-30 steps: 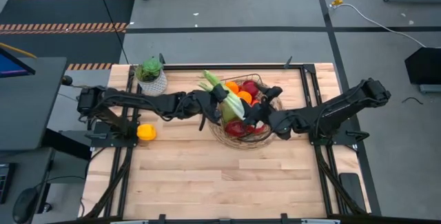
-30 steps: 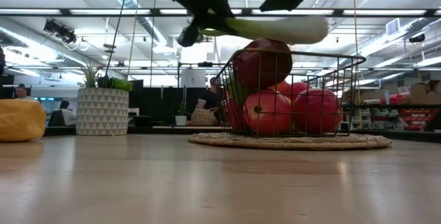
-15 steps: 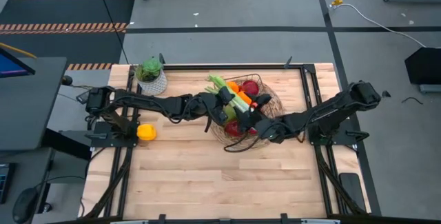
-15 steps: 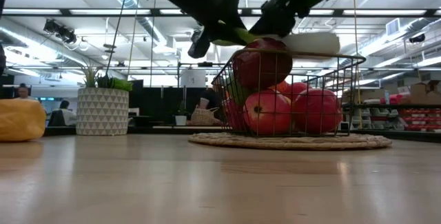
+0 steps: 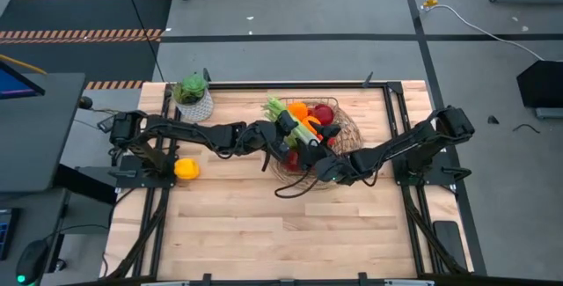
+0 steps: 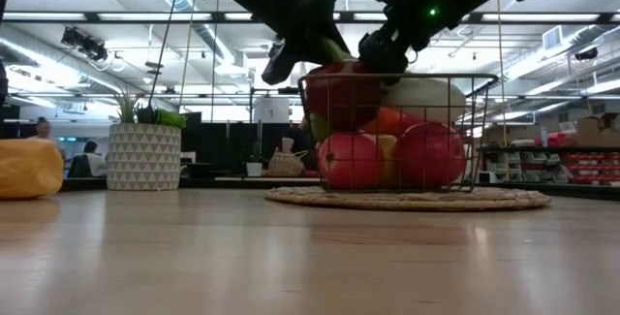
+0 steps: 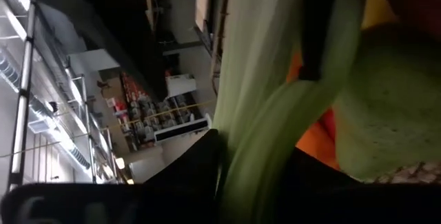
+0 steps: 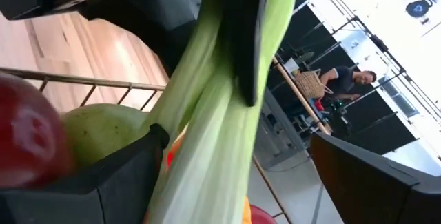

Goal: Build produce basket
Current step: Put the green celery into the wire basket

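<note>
Leek (image 5: 288,121) lies slantwise across the wire basket (image 5: 345,138), leafy end jutting past the far-left rim, white end resting on the red apples (image 6: 351,159). My left gripper (image 5: 283,135) pinches its green mid-stalk from the left rim. My right gripper (image 5: 313,156) hovers at the near rim, fingers spread, stalk running between them. Yellow bell pepper waits well apart, nearer my left arm.
</note>
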You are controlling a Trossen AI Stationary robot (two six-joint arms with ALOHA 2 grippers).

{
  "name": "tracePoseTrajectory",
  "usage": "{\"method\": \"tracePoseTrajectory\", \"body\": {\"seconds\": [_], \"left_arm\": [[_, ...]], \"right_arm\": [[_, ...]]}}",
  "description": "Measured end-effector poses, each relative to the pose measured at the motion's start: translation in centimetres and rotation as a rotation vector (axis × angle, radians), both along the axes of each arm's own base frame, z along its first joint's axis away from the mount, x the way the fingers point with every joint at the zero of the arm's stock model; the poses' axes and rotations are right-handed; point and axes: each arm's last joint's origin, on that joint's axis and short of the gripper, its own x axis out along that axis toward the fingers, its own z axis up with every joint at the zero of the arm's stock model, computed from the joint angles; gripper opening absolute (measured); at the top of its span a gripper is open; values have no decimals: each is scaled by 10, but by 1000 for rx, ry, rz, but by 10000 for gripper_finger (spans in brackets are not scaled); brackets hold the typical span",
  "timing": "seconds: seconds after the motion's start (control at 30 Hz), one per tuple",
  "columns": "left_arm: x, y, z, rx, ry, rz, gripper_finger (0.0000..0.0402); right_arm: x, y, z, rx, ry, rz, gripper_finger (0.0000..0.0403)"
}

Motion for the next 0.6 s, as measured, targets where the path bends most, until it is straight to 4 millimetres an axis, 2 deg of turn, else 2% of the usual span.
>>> {"method": "tracePoseTrajectory", "body": {"seconds": [0.13,0.4,0.5,0.6], "left_arm": [[0,0,1,-30,-29,7,143],[0,0,4,-61,-61,21,258],[0,5,4,-83,-81,61,297],[-1,7,5,-45,-81,123,319]], "right_arm": [[0,0,-1,-2,7,1,374],[-3,-1,-3,-27,44,-26,374],[-3,-1,-3,-39,46,-48,374],[-4,-2,-5,-25,31,-61,374]]}}
